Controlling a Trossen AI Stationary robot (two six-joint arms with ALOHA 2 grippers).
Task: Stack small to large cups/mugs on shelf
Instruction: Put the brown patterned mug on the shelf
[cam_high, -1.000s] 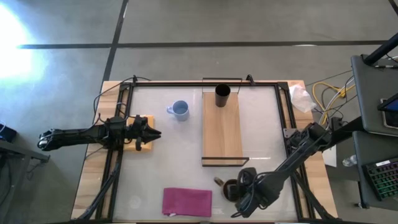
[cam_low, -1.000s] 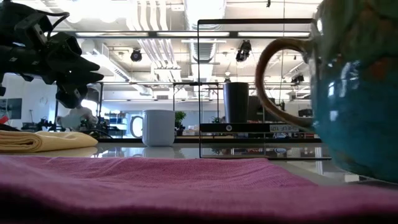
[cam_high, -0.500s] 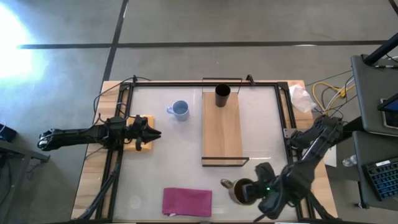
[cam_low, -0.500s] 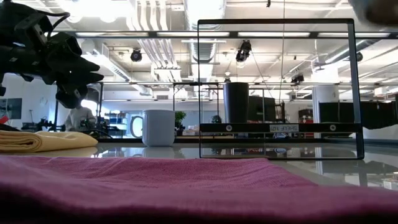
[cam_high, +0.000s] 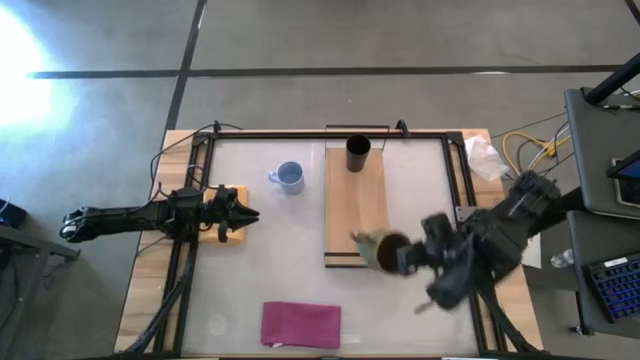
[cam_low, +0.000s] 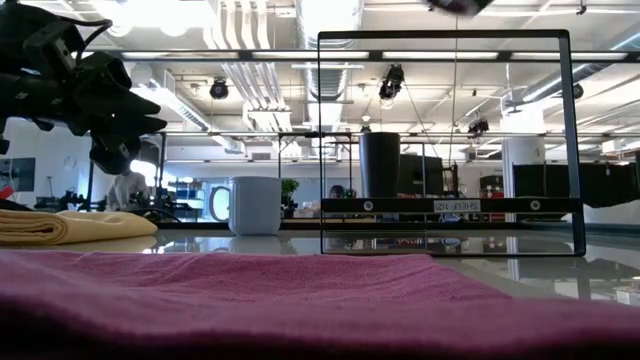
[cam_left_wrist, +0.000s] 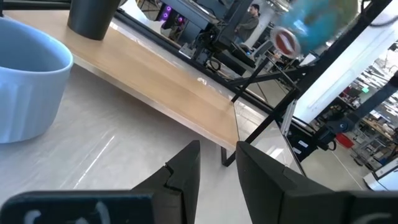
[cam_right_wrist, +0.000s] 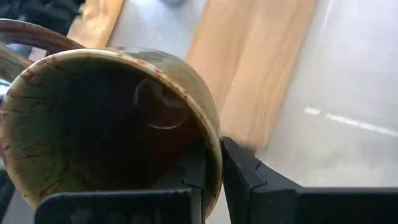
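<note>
Holding: the right gripper (cam_high: 400, 262) is gripping the brown mug (cam_high: 384, 251) by its rim, one finger (cam_right_wrist: 245, 180) outside the wall and the other inside, the jaws closing narrowly on the wall.
Brown mug position: it is hanging in the air above the near end of the shelf (cam_high: 356, 200), roughly upright with its handle pointing left; in the right wrist view its dark glossy inside (cam_right_wrist: 118, 118) is facing the camera.
Black cup: the black cup (cam_high: 358, 154) is standing upright on the far end of the shelf, well apart from the carried mug.
Blue mug: the light blue mug (cam_high: 288, 177) is sitting upright on the counter (cam_high: 270, 260) just left of the shelf, handle pointing left.
Shelf: it is lying far-to-near along the middle of the counter, its thin dark frame (cam_low: 445, 140) rising at the near end.
Left gripper: the left gripper (cam_high: 247, 214) is waiting over the left side of the counter above the yellow-tan pad (cam_high: 232, 207), its jaws standing only a narrow gap apart in the left wrist view (cam_left_wrist: 211, 165).
Cloth: the magenta cloth (cam_high: 300, 324) is lying flat at the near edge of the counter.
</note>
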